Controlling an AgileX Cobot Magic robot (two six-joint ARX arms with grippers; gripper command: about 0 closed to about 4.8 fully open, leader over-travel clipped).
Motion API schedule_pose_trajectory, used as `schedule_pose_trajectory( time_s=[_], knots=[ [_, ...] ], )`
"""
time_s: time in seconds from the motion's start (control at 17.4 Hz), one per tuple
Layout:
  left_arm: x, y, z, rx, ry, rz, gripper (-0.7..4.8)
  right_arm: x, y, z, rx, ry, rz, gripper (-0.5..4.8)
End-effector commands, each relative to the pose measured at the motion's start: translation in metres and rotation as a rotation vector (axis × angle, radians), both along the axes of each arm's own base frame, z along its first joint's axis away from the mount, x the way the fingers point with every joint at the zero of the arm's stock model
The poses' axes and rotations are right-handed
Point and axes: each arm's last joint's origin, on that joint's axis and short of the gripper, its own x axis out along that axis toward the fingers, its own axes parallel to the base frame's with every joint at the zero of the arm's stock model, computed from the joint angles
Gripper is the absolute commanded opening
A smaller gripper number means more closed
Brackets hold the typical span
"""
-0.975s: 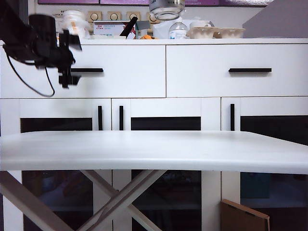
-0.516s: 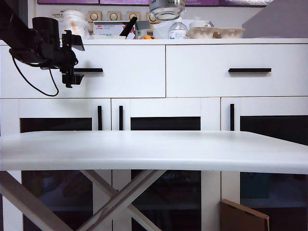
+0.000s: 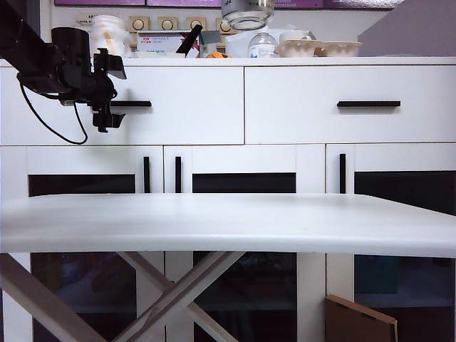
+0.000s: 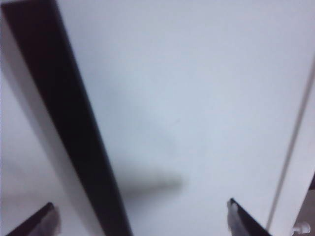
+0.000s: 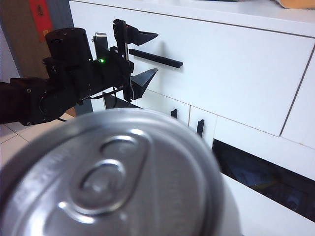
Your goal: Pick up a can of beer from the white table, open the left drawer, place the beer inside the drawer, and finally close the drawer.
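Nearest the right wrist camera, the can of beer stands with its pull-tab top facing the lens and its long axis running along the right gripper, whose fingers are hidden, but which holds the can. Beyond the white table, the left gripper, jaws wide open one above the other, brackets the horizontal black handle of the left drawer. A second ago it hung blurred, slightly left of this spot.

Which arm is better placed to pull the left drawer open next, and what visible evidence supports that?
Left. The left gripper is open with its fingers above and below the left drawer's black handle. The right gripper is shut on the can of beer, away from the drawer.
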Motion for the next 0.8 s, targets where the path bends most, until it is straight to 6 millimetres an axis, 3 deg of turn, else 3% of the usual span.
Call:
schedule_pose_trajectory(
  time_s=[0.06,0.34,0.4,0.46,0.52,0.57,0.8],
  knots=[
    [0.0049,0.0003,0.0023,-0.001,-0.037,-0.005,4.79,-0.0035,-0.002,0.0163,0.057,-0.075,0.003,0.4],
    [0.0076,-0.0007,0.0002,-0.016,-0.02,-0.009,4.73,-0.0036,-0.0021,0.0167,0.058,-0.077,0.003,0.4],
    [0.0081,0.0001,-0.0014,-0.015,-0.013,-0.007,3.92,-0.0036,-0.0021,0.0167,0.058,-0.077,0.003,0.4],
    [0.008,0.0001,-0.0013,-0.006,-0.016,-0.006,2.74,-0.0035,-0.002,0.0166,0.058,-0.076,0.003,0.4],
    [0.0078,0.0001,-0.0001,0.043,-0.038,0.001,0.4,-0.0035,-0.002,0.0165,0.058,-0.076,0.003,0.4],
    [0.0076,-0.0001,0.0014,0.071,-0.06,0.006,-0.06,-0.0035,-0.002,0.0165,0.058,-0.076,0.003,0.4],
    [0.0097,-0.0003,-0.0061,0.093,-0.048,-0.015,-0.06,-0.0035,-0.002,0.0165,0.058,-0.076,0.003,0.4]
  ],
)
